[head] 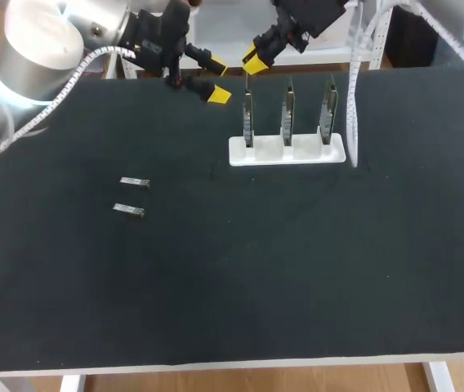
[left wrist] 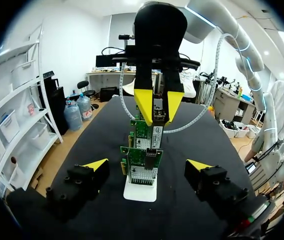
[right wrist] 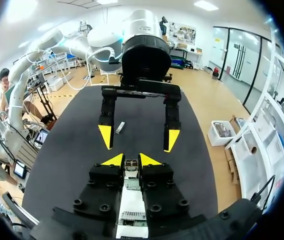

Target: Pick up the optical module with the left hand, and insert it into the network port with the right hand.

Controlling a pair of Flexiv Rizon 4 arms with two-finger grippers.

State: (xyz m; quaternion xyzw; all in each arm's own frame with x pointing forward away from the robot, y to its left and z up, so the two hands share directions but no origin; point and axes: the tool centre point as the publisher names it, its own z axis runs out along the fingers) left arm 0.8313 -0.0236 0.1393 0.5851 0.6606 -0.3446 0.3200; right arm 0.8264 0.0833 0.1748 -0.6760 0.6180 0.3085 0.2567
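Note:
A small metal optical module (left wrist: 157,114) is pinched between the yellow tips of my right gripper (left wrist: 155,107), which is shut on it just above the nearest upright network card (left wrist: 144,159). In the right wrist view the module (right wrist: 131,167) shows between that gripper's (right wrist: 131,160) own tips. In the head view the right gripper (head: 254,60) hangs over the leftmost card (head: 248,114) of three in a white holder (head: 240,153). My left gripper (head: 216,79) stands open and empty just left of it, facing the cards; its fingers (left wrist: 94,167) are spread wide either side of the holder (left wrist: 141,192).
Two more optical modules (head: 134,182) (head: 128,210) lie on the black table at the left. One of them (right wrist: 120,127) shows beyond the left gripper (right wrist: 138,138) in the right wrist view. A white cable hangs by the holder's right end (head: 352,106).

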